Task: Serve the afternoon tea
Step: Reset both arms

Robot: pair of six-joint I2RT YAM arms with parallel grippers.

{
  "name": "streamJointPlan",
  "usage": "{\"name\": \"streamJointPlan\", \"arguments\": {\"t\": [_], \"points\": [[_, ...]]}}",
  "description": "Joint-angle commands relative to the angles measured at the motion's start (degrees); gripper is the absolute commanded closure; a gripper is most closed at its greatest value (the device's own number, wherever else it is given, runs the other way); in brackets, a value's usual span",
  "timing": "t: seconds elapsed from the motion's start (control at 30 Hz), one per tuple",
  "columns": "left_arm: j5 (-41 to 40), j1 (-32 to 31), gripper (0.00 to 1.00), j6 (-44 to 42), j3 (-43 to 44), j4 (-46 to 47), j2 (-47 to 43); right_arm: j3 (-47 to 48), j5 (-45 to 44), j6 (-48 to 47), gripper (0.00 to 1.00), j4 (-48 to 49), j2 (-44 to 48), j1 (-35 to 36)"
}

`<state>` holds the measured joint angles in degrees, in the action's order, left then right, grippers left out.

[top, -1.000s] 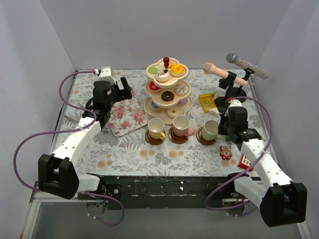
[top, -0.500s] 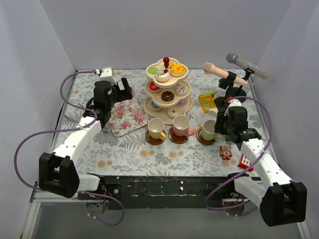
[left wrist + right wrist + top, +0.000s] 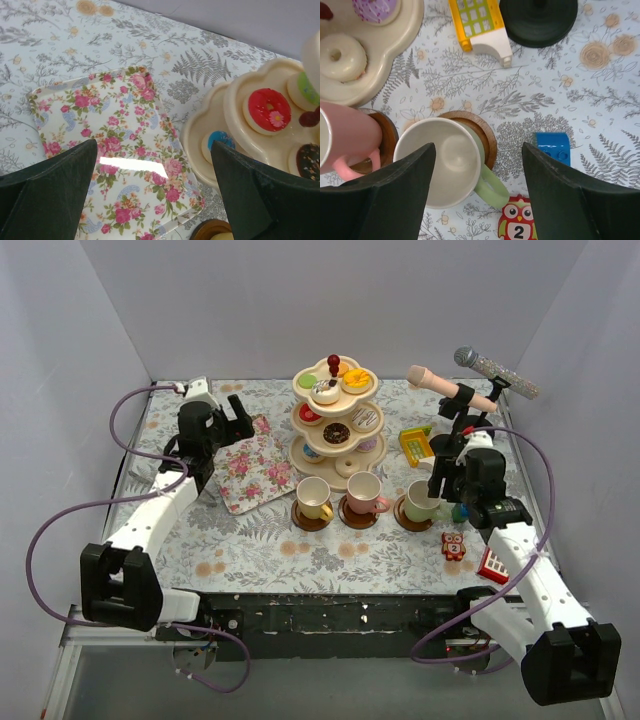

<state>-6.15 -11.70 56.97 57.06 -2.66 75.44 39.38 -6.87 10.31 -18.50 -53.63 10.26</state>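
Hovering my right hand [image 3: 476,150] over the pale green ceramic-look cup [image 3: 442,160], fingers apart, nothing held.

The cup sits on its round brown saucer [image 3: 487,137], with the pink cup [image 3: 345,135] just beside it and the cream three-tier stand with the red knob [image 3: 335,425] behind. My worry is that one finger looks to be over the rim, so a sloppy move could clip it or the handle and tip the cup into the pink one. The small blue block [image 3: 552,145] and red owl block [image 3: 517,227] crowd the right side. The yellow house block [image 3: 477,25] and black round stand base [image 3: 538,15] crowd the back. The open part of the leaf-print worktop [image 3: 600,100] is toward the near edge. My left hand [image 3: 153,150] is also spread and empty, over the flowered tray [image 3: 115,150].
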Motion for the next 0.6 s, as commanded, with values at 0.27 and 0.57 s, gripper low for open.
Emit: {"name": "streamJointPlan", "arguments": {"t": [0.27,0.57], "points": [[1.32,8.01,0.02,5.53,0.51,-1.21,-1.52,8.0,1.6,-2.75,0.2,4.07,8.61,-8.85],[-2.37,7.84,0.02,1.66,-4.22,6.16,-9.77,3.34,-0.86,-6.43,0.18,13.93,17.32,-8.94]]}}
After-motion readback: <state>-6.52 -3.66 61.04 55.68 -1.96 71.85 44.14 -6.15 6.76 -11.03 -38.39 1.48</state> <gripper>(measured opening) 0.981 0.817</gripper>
